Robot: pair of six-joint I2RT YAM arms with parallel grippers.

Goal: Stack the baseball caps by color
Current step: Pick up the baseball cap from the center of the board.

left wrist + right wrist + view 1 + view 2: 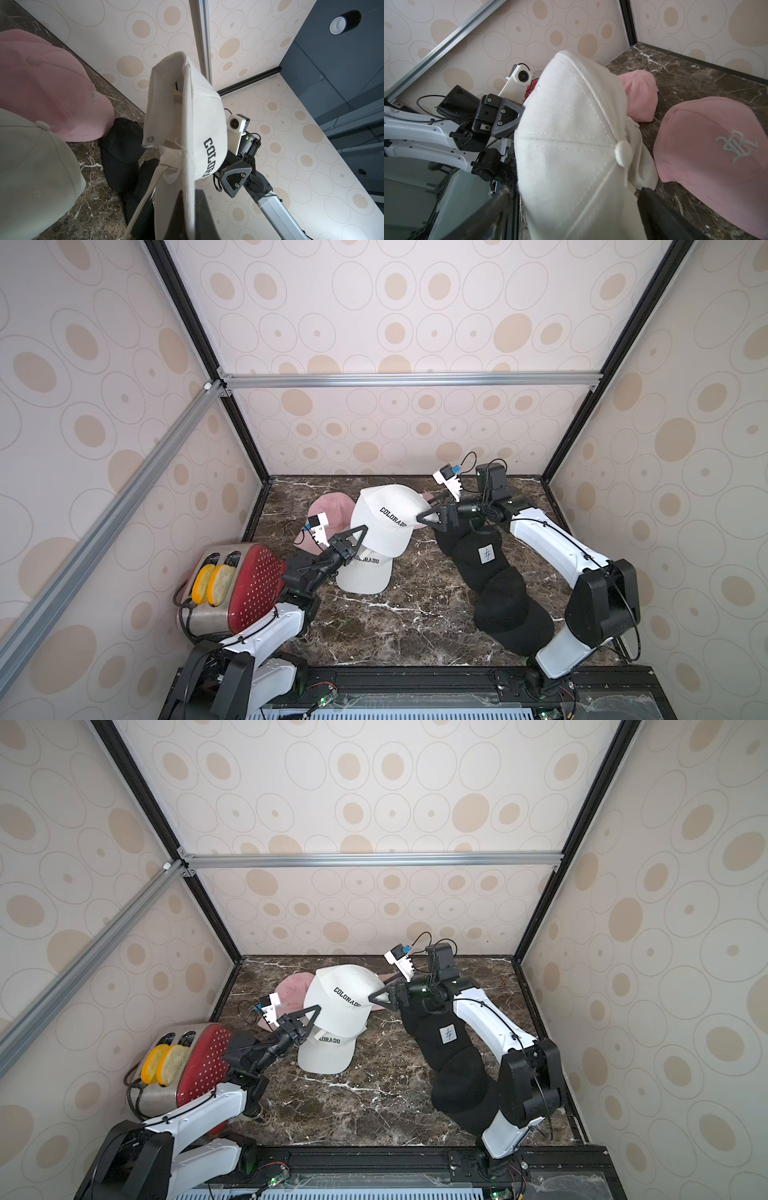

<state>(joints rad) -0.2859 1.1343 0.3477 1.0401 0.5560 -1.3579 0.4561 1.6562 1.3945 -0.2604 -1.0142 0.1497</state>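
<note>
**Marble tabletop (395,626), white cap pinched aloft**

In both top views, the left arm reaches forward, its left gripper (360,533) clamped on the white cap (386,514) above a second white cap (365,578). Left wrist: the brim sits between closed jaws. Right wrist: the right gripper (575,197) is spread wide, flanking the crown.

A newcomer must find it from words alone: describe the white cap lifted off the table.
From the red toaster at the left edge of the marble table, look to the left pincer, shut on the edge of the raised white cap. It hangs tilted over the lower white cap, which rests on the marble. Only the raised one shows its full COLORADO lettering.
</note>
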